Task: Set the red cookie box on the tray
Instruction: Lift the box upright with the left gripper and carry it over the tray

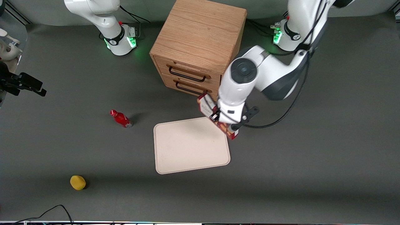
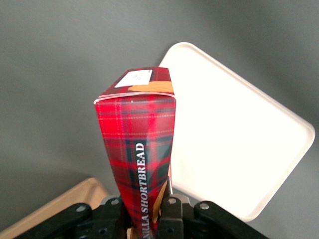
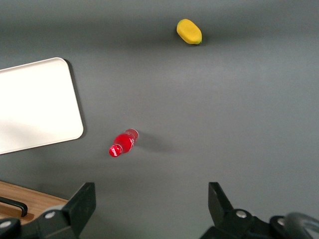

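Lowest in my front frame sits a lemon (image 1: 77, 182), low left. Mid-frame I see the tray (image 1: 190, 145), a red bottle (image 1: 120, 118) to its left. At the tray's upper right corner, my gripper (image 1: 218, 116) clamps the box (image 1: 231, 133) aloft, tilted. Top centre: the drawers (image 1: 195, 43).

Item: table surface (image 1: 312, 175), matte dark grey, filling nearly the whole front view.
Item: wooden cabinet (image 1: 200, 40), light oak grain, two drawers with black bar handles (image 1: 187, 74) (fronts facing 6 o'clock), standing at 12 o'clock on the table.
Item: pale grey band (image 1: 50, 15) along the 12 o'clock edge, possibly a wall.
Lighting: even, with soft shadows.
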{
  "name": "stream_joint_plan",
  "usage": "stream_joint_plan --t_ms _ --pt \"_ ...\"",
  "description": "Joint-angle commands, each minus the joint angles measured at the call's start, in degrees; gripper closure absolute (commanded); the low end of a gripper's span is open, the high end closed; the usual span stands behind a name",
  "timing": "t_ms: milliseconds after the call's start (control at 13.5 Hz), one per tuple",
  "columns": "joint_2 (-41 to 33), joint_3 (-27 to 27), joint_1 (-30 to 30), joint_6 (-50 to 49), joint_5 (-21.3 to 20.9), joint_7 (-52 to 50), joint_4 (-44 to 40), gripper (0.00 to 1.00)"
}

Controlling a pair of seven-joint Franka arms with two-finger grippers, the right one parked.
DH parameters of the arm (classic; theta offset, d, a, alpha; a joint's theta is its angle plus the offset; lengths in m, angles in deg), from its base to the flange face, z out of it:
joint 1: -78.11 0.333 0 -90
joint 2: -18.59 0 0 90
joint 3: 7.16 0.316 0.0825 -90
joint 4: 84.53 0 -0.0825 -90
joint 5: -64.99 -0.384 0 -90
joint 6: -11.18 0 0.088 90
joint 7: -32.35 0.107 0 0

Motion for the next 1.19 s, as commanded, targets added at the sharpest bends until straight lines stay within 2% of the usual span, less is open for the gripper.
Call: stream_joint_plan --t_ms 0,222,370,593,741,1111 --pt "6.5 0.8 -2.5 1.5 -4.8 -4.5 -7.4 0.77" --pt "10.6 1.3 -2.5 5.2 -10.4 -2.7 -7.4 0.77" --pt "12.8 1.3 -2.6 8.0 -11.9 0.7 -7.0 0.77" --pt "13.9 1.2 -2.6 10.2 -11.9 5.8 -5.3 0.78" --pt "13.8 0.8 -2.7 10.4 -10.6 10.9 -4.3 0.78" --pt "14.3 0.7 -2.8 10.5 -6.9 16.1 -2.2 0.78"
